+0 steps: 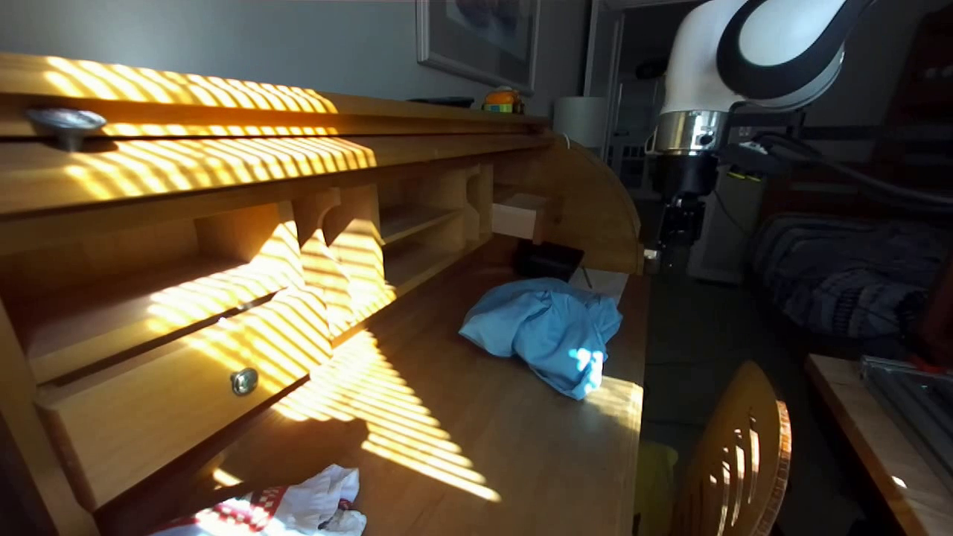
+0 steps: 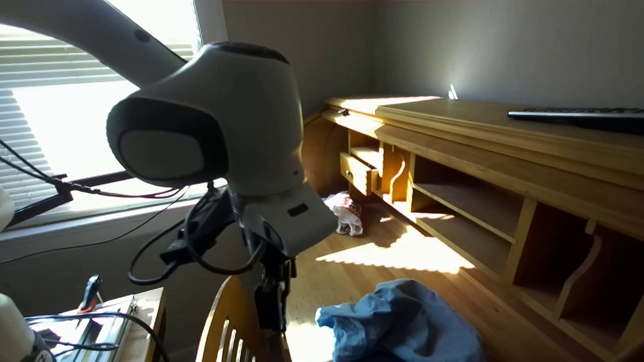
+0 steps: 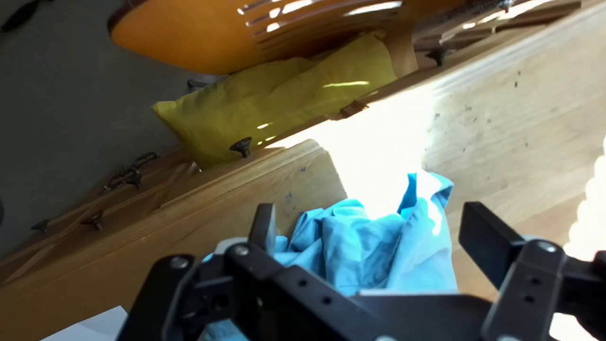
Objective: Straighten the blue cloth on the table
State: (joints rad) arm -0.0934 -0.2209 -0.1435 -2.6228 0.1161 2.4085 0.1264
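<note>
The blue cloth (image 1: 547, 327) lies crumpled in a heap on the wooden desk top (image 1: 461, 439). It shows in both exterior views, cut by the lower edge in an exterior view (image 2: 407, 327). In the wrist view the crumpled cloth (image 3: 360, 251) lies beyond the jaws, partly hidden by the gripper body. A corner of it sticks up in a bright sunlit patch. My gripper (image 1: 674, 249) hangs above desk height, apart from the cloth, near the desk's front edge. In the wrist view the gripper (image 3: 369, 227) has its fingers wide apart with nothing held between them.
A wooden chair (image 1: 737, 461) stands at the desk's front edge, with a yellow cushion or bag (image 3: 284, 94) below. Cubbyholes and an open drawer (image 1: 186, 394) line the back. A white and red cloth (image 1: 298, 506), a paper (image 1: 601, 283) and a dark object (image 1: 549, 260) lie on the desk.
</note>
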